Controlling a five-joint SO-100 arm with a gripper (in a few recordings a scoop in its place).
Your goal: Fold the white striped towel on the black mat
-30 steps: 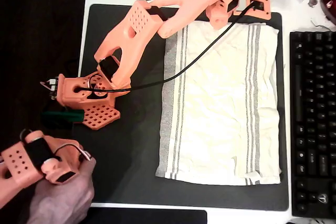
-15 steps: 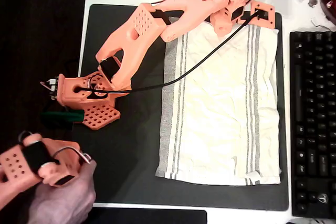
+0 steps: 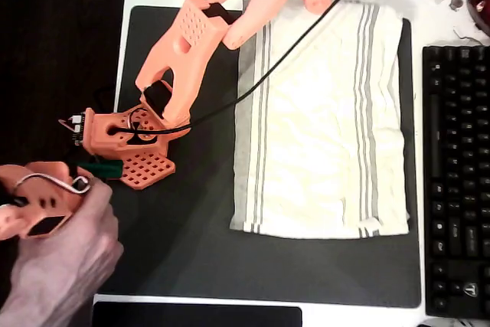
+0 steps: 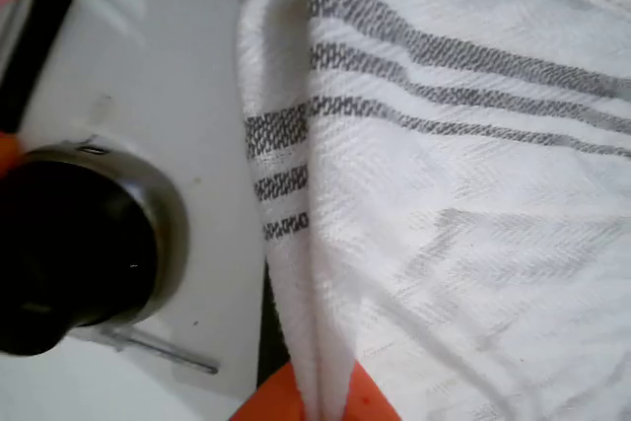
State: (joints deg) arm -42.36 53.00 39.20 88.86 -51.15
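Clamped on a pinched fold of the white striped towel (image 4: 444,204), the orange claw (image 4: 320,403) shows its tips at the bottom edge of the wrist view. Overhead, the black mat (image 3: 184,243) carries the towel (image 3: 321,128), whose far edge rises off the mat at the top beneath the arm (image 3: 191,44). A black keyboard (image 3: 455,181) lies right of the mat. The wrist view adds a round black metal-rimmed object (image 4: 79,244) on the white table (image 4: 207,125), left of the fold.
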